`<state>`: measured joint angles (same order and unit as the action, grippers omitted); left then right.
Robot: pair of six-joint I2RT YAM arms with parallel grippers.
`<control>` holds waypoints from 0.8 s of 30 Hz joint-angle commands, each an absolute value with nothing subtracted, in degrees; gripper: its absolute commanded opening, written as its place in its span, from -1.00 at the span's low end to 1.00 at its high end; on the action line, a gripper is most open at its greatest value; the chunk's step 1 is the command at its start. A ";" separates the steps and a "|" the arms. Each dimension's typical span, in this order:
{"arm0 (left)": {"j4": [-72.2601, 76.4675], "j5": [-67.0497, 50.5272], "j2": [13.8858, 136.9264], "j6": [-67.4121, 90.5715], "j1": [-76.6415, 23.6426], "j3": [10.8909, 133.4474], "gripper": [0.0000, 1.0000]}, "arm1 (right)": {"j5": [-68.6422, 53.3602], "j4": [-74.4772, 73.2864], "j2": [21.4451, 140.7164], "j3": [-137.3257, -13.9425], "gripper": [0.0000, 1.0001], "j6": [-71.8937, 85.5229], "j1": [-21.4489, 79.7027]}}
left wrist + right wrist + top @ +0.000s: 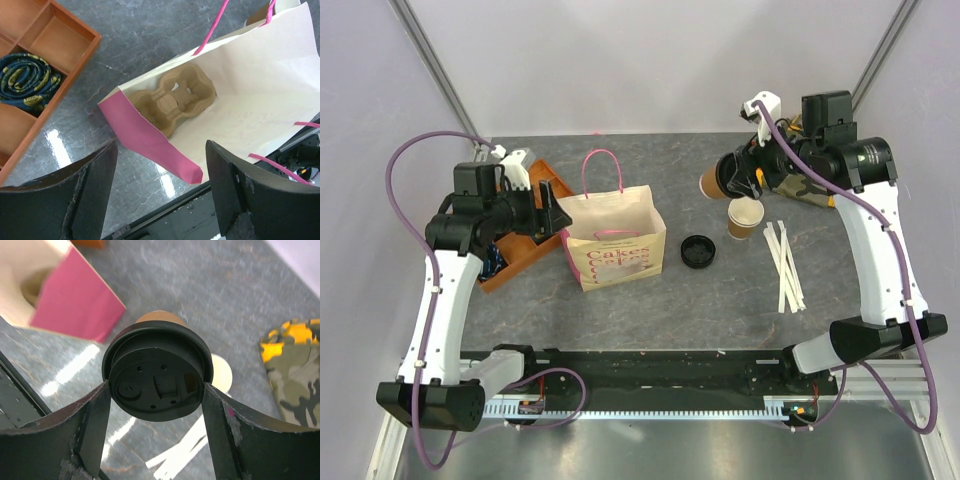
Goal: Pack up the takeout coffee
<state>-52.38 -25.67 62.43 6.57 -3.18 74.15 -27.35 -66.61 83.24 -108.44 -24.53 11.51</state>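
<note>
Grey marbled table (720, 300), closed in by pale walls, carries everything in view. At its far right the right gripper (155, 386) pinches the takeout coffee (157, 372), with 1 finger pressed against each side of the black lid. The lid faces the wrist camera and the tan body shows just behind it. From above, the cup looks tipped onto its side in the grip. It does not touch the table.

Just beside it stands a lidless cup (745, 218), upright with its white inside showing. A loose black lid (698, 250) lies near that, toward the middle of the table. Several white sticks (783, 265) lie fanned out on the right, and a camouflage cloth (812, 188) sits partly under the right arm.

The paper bag (616, 240) stands open at the centre left, printed in pink (the word "Cakes" is readable), with pink handles and pink side panels. A moulded brown cup carrier (172, 101) lies in its bottom.

The left gripper (161, 145) hangs over the bag's left edge with its fingers spread wide, holding nothing. Left of the bag lies an orange tray (80, 47) with dividers. 1 of its compartments holds a rolled blue-and-yellow fabric (26, 80).
</note>
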 commanded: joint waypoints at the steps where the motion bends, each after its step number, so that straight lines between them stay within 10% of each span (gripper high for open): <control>1: -47.90 -26.81 62.49 7.30 -2.99 74.44 0.55 | -32.34 -65.74 84.46 -114.78 0.08 -21.28 12.74; 24: -52.29 -35.41 65.30 0.10 -5.71 72.69 -0.58 | -36.21 -59.24 91.32 -126.21 0.04 -18.54 30.58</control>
